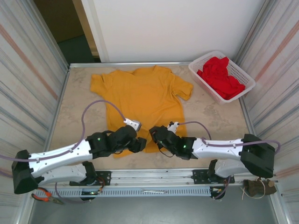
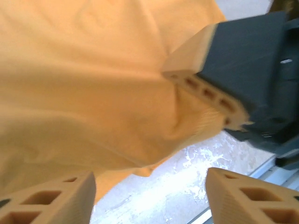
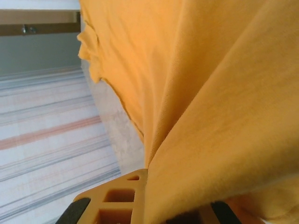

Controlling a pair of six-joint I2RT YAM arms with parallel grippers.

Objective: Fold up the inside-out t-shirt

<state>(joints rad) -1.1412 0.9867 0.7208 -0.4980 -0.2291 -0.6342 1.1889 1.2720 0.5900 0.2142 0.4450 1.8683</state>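
Note:
The mustard-yellow inside-out t-shirt (image 1: 140, 93) lies spread on the table (image 1: 74, 121), neck at the far side and hem toward me. Both grippers meet at the middle of the near hem. My right gripper (image 1: 153, 135) is shut on a pinch of the hem. In the right wrist view the yellow cloth (image 3: 210, 93) rises out of the gripper (image 3: 154, 186) and drapes over it. My left gripper (image 1: 140, 143) sits just beside it. In the left wrist view it (image 2: 149, 186) stands open over bare table, with the shirt's edge (image 2: 93, 84) just beyond its fingertips and nothing between them.
A white basket (image 1: 243, 70) holding a bright red garment (image 1: 219, 74) stands at the back right corner. Striped walls close both sides. Pliers (image 1: 44, 197) lie below the metal rail (image 1: 154, 179) at the near edge.

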